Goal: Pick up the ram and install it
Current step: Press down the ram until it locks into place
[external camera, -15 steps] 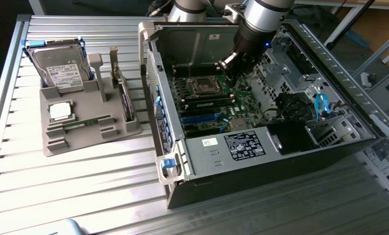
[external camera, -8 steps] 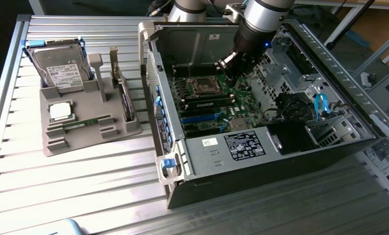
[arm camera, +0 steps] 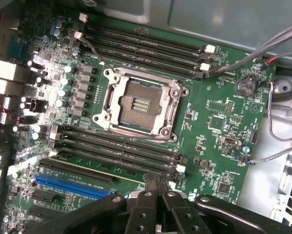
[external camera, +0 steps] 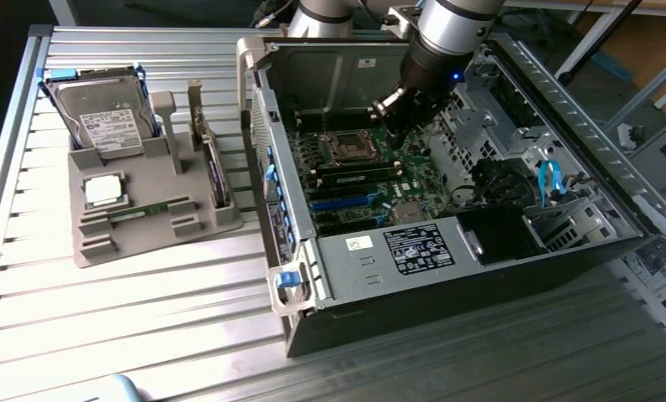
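Note:
The ram (arm camera: pixel 104 167), a long thin green stick, stands on edge in a black memory slot just beside the open CPU socket (arm camera: pixel 138 105) on the motherboard (arm camera: pixel 219 122). My gripper (arm camera: pixel 156 178) is shut, its two fingertips pressed together right at the ram's end by the white slot latch (arm camera: pixel 180 168). Nothing is held between the fingers. In the exterior view the gripper (external camera: pixel 394 124) reaches down into the open computer case (external camera: pixel 422 251), above the slots where the ram (external camera: pixel 358 173) sits.
A grey parts tray (external camera: pixel 142 239) at the exterior view's left holds a hard drive (external camera: pixel 101 117), a square silver CPU chip (external camera: pixel 104 189), a narrow green stick (external camera: pixel 148 210) and an upright card (external camera: pixel 215 172). Loose cables (arm camera: pixel 278 46) run along the board's edge.

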You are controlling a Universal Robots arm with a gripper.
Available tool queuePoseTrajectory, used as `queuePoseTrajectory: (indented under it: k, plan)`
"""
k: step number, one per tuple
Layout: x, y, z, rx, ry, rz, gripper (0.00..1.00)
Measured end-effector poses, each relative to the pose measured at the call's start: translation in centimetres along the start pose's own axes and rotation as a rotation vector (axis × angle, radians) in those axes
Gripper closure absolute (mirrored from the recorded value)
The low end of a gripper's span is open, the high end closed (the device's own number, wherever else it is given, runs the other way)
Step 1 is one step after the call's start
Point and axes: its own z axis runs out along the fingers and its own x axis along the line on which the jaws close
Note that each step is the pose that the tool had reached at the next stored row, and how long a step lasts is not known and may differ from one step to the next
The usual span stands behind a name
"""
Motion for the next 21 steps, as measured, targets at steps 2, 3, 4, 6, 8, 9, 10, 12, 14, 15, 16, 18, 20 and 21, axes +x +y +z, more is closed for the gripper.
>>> queuePoseTrajectory:
  k: [2,3,4,6,8,9,10,12,14,15,16,18,20,21]
  plan:
    - [0.0,0.0,0.0,-0.0002,0.0,0.009,0.89]
    - [0.0,0.0,0.0,-0.0003,-0.0001,0.013,0.89]
    - [0.0,0.0,0.0,-0.0004,-0.0001,0.019,0.89]
    - [0.0,0.0,0.0,-0.0006,-0.0002,0.027,0.89]
    - [0.0,0.0,0.0,-0.0008,-0.0003,0.037,0.89]
    - [0.0,0.0,0.0,-0.0009,-0.0003,0.041,0.89]
    - [0.0,0.0,0.0,-0.001,-0.0004,0.046,0.89]
    - [0.0,0.0,0.0,-0.0011,-0.0004,0.054,0.89]
    - [0.0,0.0,0.0,-0.0013,-0.0005,0.063,0.89]
    - [0.0,0.0,0.0,-0.0014,-0.0005,0.067,0.89]
    - [0.0,0.0,0.0,-0.0015,-0.0006,0.072,0.89]
    - [0.0,0.0,0.0,-0.0017,-0.0006,0.082,0.89]
    - [0.0,0.0,0.0,-0.0019,-0.0007,0.091,0.89]
    - [0.0,0.0,0.0,-0.002,-0.0008,0.096,0.89]
